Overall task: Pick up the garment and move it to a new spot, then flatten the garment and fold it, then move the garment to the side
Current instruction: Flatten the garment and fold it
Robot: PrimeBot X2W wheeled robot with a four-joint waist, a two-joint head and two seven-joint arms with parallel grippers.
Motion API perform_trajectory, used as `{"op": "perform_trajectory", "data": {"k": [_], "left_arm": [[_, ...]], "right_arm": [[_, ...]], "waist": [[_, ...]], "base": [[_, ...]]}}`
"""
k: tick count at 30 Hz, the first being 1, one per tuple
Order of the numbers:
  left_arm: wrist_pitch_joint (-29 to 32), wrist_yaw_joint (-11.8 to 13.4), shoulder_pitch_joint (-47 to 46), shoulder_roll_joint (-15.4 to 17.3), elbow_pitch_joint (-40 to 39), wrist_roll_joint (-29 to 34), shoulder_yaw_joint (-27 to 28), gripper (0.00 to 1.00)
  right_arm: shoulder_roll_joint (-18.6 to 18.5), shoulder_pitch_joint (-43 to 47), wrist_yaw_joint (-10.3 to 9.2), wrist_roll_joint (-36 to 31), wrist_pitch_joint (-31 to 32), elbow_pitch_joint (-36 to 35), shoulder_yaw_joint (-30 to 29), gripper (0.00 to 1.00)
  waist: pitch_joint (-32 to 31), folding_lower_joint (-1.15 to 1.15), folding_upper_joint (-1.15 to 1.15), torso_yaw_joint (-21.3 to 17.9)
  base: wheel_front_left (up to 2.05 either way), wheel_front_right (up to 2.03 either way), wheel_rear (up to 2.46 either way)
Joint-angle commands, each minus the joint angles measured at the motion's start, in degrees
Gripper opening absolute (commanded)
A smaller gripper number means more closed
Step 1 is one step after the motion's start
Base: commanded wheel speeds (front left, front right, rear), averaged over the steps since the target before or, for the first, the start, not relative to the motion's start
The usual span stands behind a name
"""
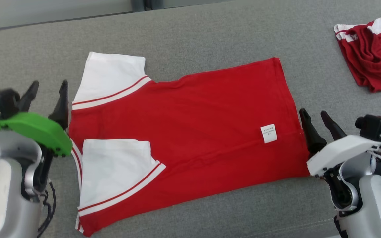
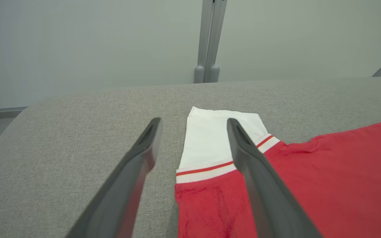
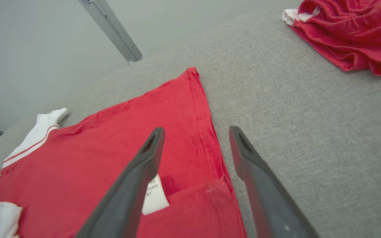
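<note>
Two wide-open, empty hands are flanking the red garment (image 1: 193, 125), which is lying flat on the grey tabletop (image 1: 210, 33) between them. We are holding our left hand (image 1: 50, 84) just beside the shoulder end, with one white sleeve (image 1: 111, 77) ahead of its fingers. Our right hand (image 1: 313, 112) is hovering at the hem edge, near the white label (image 1: 269, 133). We are probably placing one hand at each end to pinch both for a fold. Beyond the right hand, well apart, a second red garment (image 1: 372, 56) is lying crumpled.
</note>
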Motion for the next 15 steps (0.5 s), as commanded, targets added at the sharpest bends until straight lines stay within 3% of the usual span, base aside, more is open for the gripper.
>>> {"op": "perform_trajectory", "data": {"k": [1,10,15], "left_arm": [[0.86,-0.41,-3.83,0.17,1.88,0.47,-0.35,1.00],[8.53,0.12,-22.26,-0.98,17.82,1.59,-3.54,1.00],[9.12,1.17,-28.18,-1.49,24.37,2.91,-4.41,1.00]], "right_arm": [[-0.22,-2.11,0.04,-0.34,-0.13,-0.39,0.82,1.00],[-1.95,-8.82,0.03,-0.18,0.75,-1.38,5.96,1.00],[-2.83,-9.94,0.03,0.09,0.94,-2.49,7.00,1.00]], "waist": [[4.44,0.00,0.00,-1.56],[12.03,0.00,0.00,-4.12],[14.17,0.00,0.00,-5.00]], "base": [[0.00,0.00,0.00],[0.00,0.00,0.00],[0.00,0.00,0.00]]}}
